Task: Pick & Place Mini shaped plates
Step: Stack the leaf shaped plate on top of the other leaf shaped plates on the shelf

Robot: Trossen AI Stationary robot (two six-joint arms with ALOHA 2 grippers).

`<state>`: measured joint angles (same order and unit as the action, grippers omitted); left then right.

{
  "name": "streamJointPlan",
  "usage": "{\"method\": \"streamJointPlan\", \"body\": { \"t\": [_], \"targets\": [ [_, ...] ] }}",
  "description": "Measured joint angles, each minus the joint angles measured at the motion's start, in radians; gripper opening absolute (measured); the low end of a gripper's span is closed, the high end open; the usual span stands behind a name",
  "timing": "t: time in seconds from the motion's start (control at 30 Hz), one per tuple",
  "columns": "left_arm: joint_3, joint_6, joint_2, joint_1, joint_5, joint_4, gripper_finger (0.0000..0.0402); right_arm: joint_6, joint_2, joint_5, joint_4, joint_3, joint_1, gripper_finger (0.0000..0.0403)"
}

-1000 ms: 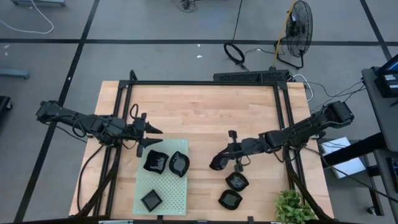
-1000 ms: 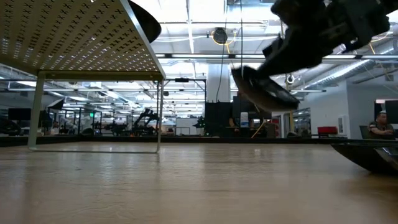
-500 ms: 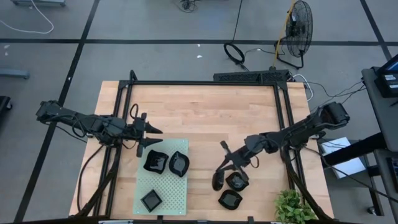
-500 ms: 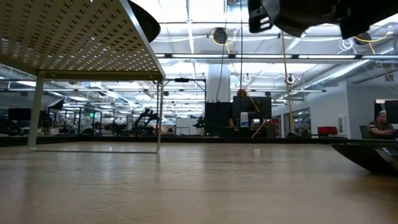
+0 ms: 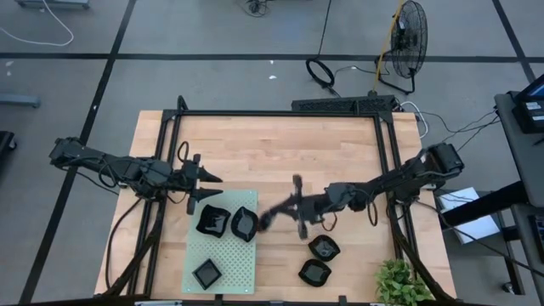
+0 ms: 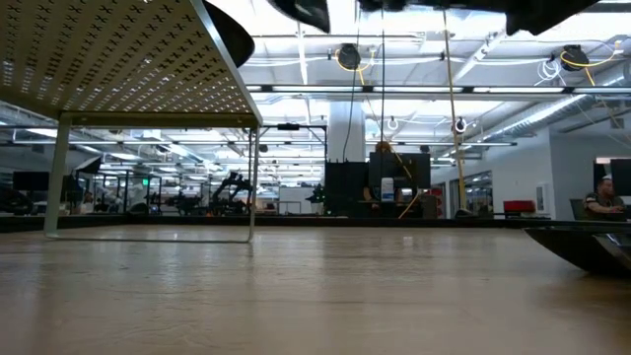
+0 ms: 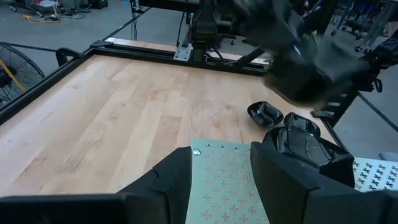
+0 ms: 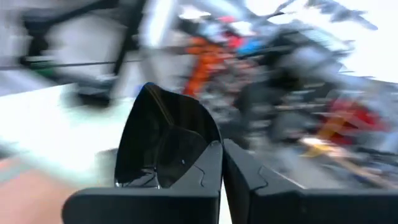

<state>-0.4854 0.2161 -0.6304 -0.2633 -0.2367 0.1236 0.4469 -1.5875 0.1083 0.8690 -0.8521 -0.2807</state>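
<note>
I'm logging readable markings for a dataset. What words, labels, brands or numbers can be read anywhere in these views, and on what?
None can be read.
Mini shaped plates: glossy black, no markings show.
Green mat: only cross-shaped perforations.
Room behind the table in the low view: any signs are too small to read.
Right wrist view: blurred.

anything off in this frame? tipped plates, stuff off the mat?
Nothing stands out. Three plates sit flat on the mat; two more rest upright on bare wood to its right. The right claw carries a plate above the table near the mat's edge. The left claw waits open behind the mat.
</note>
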Motion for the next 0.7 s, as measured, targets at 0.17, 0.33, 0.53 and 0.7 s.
{"method": "streamJointPlan", "body": {
  "t": [0.17,0.33,0.53,0.7],
  "targets": [
    [0.000,-0.003,0.000,0.000,0.000,-0.041,0.0168,0.041,0.000,0.202,0.172,-0.008,0.039,0.0000],
    [0.000,-0.004,0.000,0.000,-0.022,-0.130,0.0168,0.016,0.001,0.305,0.271,-0.008,0.118,0.0000],
    [0.000,-0.004,0.000,0.000,-0.054,-0.231,0.0168,-0.087,-0.001,0.309,0.261,-0.008,0.205,0.0000],
    [0.000,-0.023,-0.048,0.000,-0.186,-0.333,0.0168,-0.096,-0.040,0.309,0.275,-0.006,0.226,0.0000]
  ]
}}
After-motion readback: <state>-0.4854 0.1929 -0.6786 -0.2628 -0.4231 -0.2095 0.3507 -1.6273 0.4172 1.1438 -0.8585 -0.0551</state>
